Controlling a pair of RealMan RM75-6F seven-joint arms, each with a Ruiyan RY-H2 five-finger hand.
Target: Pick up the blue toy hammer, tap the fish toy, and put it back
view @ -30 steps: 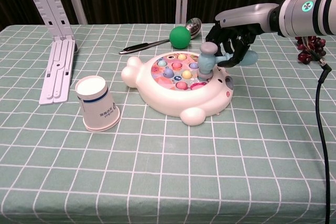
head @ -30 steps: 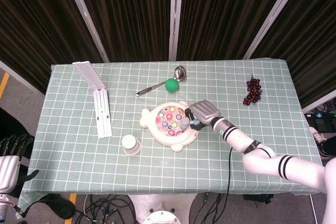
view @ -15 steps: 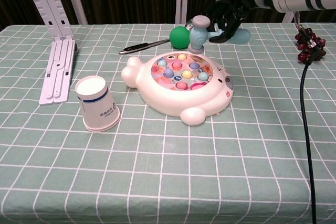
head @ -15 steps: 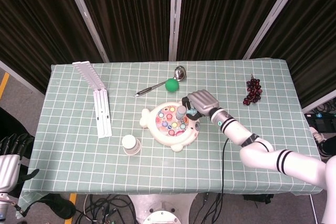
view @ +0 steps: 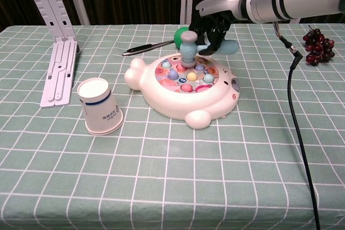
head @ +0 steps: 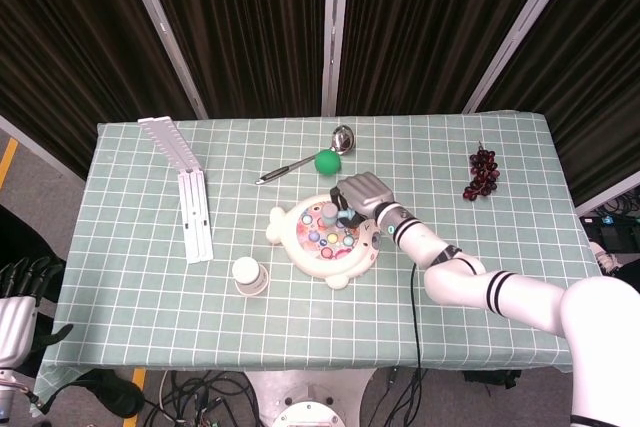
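The white fish toy [view: 186,100] [head: 300,247] with coloured pegs on its round face lies in the middle of the table. My right hand [view: 211,24] [head: 362,193] grips the handle of the blue toy hammer [view: 188,47] [head: 331,215]. The hammer's grey-blue head points down and touches the pegs at the far side of the toy's face. My left hand [head: 18,319] hangs off the table's left edge in the head view, away from everything; it is open.
A paper cup [view: 99,106] stands left of the toy. Behind the toy are a green ball [view: 180,35] and a metal ladle [view: 156,44]. A white folding rack [view: 56,52] lies at far left, dark grapes [view: 315,48] at far right.
My right hand lifted the hammer off the toy's right side, carried it left, and has brought it down on the pegs at the toy's far side.
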